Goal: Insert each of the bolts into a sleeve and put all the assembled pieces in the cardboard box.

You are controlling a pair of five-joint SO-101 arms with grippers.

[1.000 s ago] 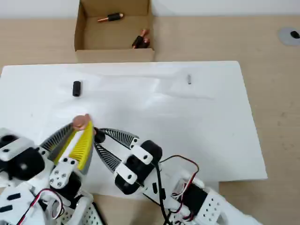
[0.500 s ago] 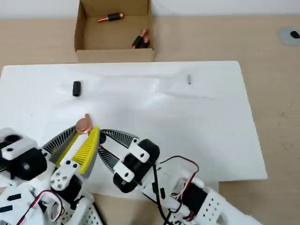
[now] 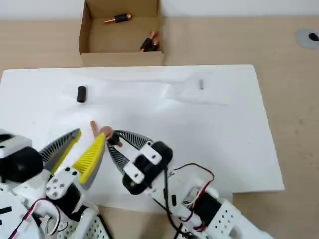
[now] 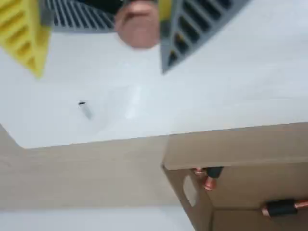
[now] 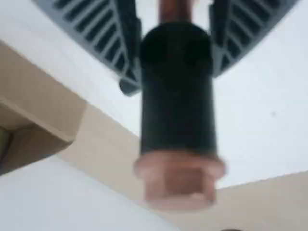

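right gripper (image 3: 112,143): fingers clamped on black sleeve (image 5: 175,91), copper bolt (image 5: 178,180) through it, over white sheet's (image 3: 214,129) left-middle part | left gripper (image 3: 90,134): fingers spread wide, bolt's head between them | spare sleeve (image 3: 81,93): far-left edge | cardboard box (image 3: 122,59): beyond far edge, right up against it

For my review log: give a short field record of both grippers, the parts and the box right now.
right gripper: shut on sleeve with bolt through it
left gripper: open, near the bolt's head
loose sleeve: lying on white sheet
box: holds assembled pieces
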